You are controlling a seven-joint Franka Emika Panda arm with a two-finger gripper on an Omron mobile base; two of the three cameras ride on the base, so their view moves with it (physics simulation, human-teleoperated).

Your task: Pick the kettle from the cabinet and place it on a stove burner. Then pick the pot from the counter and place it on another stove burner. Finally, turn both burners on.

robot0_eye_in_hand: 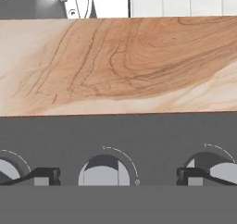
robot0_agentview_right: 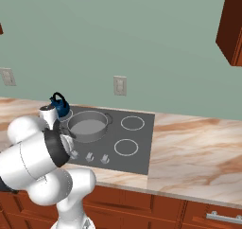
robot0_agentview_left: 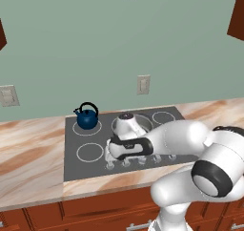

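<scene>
Since the kettle [robot0_agentview_left: 87, 117] already sits on the burner at the upper left of the cooktop [robot0_agentview_left: 76, 168] in the left base view, and the pot [robot0_agentview_right: 87, 126] rests on the burner beside it near the middle left of the right base view, the step in hand looks to be the knobs. In the hand view the fingers [robot0_eye_in_hand: 45, 176] stand wide apart at the bottom of the frame, one tip on either side of the centre knob [robot0_eye_in_hand: 104, 171], holding nothing and not yet touching it. Two more knobs sit at the lower left and lower right edges of that view, and the worktop [robot0_eye_in_hand: 115, 65] with its brown veins fills the band above.

A knob like this is small, rigid and smooth, so it will probably slip under a loose pinch; the fingers should close squarely across its round body and grip firmly before turning. It needs little force but a clean rotation about its own axis, or the tips may slide off. Which burner this knob serves cannot be told from here, so a wrong burner is the risk.
</scene>
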